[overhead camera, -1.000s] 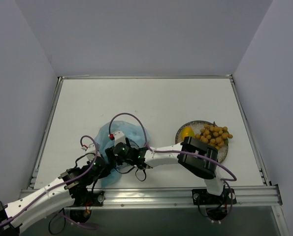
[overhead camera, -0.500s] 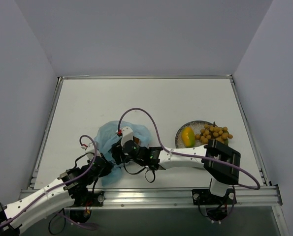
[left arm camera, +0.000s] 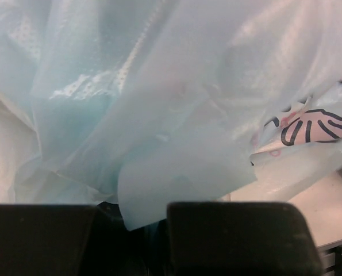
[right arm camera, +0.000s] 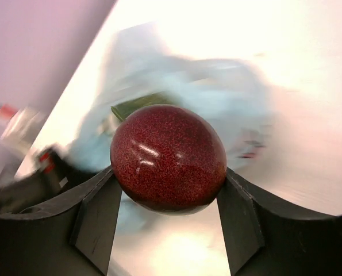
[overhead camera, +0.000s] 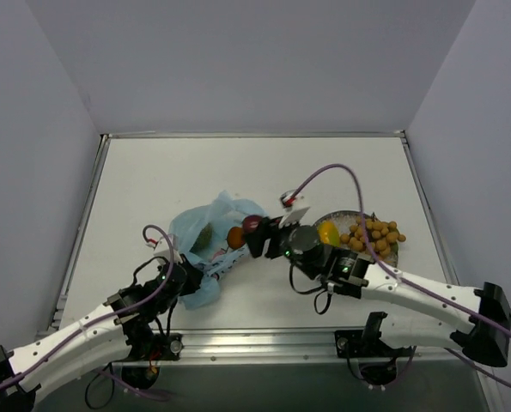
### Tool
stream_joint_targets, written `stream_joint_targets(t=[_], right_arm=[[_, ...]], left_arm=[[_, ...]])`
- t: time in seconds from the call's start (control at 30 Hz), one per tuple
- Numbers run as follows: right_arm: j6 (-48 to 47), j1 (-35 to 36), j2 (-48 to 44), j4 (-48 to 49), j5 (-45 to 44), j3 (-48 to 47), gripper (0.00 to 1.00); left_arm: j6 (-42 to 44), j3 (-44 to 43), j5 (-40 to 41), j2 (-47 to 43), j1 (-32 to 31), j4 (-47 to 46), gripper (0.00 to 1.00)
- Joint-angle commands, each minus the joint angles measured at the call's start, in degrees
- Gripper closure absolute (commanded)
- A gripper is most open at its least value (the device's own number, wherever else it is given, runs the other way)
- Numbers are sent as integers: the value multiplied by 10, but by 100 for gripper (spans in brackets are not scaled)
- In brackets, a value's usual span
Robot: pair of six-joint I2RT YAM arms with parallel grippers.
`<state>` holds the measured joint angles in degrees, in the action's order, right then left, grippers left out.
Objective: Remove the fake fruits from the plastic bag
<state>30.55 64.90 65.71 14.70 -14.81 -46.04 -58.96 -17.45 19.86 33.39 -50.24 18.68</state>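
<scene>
My right gripper (overhead camera: 257, 232) is shut on the small dark red fruit (overhead camera: 252, 225), held above the table just right of the plastic bag (overhead camera: 205, 236); the fruit fills the right wrist view (right arm camera: 168, 158) between the black fingers (right arm camera: 96, 221). A small orange piece (overhead camera: 235, 237) and the green melon (overhead camera: 206, 237) show at the bag's mouth. My left gripper (overhead camera: 179, 276) is shut on the bag's near edge; light-blue film (left arm camera: 159, 126) fills its wrist view. The mango (overhead camera: 327, 233) and the bunch of orange-tan balls (overhead camera: 375, 234) lie on the plate (overhead camera: 387, 263).
The grey speckled plate sits right of centre. A metal rail (overhead camera: 281, 339) runs along the table's near edge. White walls enclose the table on the left, far and right sides.
My right gripper has pulled back out of the bag to the right with the dark red fruit in it. The bag has been lifted and opened up; the orange piece and melon now show.
</scene>
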Motion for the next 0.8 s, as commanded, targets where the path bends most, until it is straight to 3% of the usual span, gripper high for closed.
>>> stream_joint_targets(t=[0.0,0.1,0.2,0.43,0.57,0.77], right_arm=[[84,-65,-86,-119,-141,45,62],[168,-117,-152,-226,-201,77,62],[227,-164,-210,-287,-196,111,62],[345,-192,-259,-397,-186,145,63],[348,-192,-281,-455,-164,131,63],[347,-192,-256,-492,-58,147,62]], left_arm=[[28,-28,11,19,0,-57,98],[40,-33,9,32,2,-76,98],[54,-37,6,40,5,-93,97],[65,-36,6,34,8,-102,98],[66,-32,10,24,8,-105,98],[68,-24,7,24,10,-121,98]])
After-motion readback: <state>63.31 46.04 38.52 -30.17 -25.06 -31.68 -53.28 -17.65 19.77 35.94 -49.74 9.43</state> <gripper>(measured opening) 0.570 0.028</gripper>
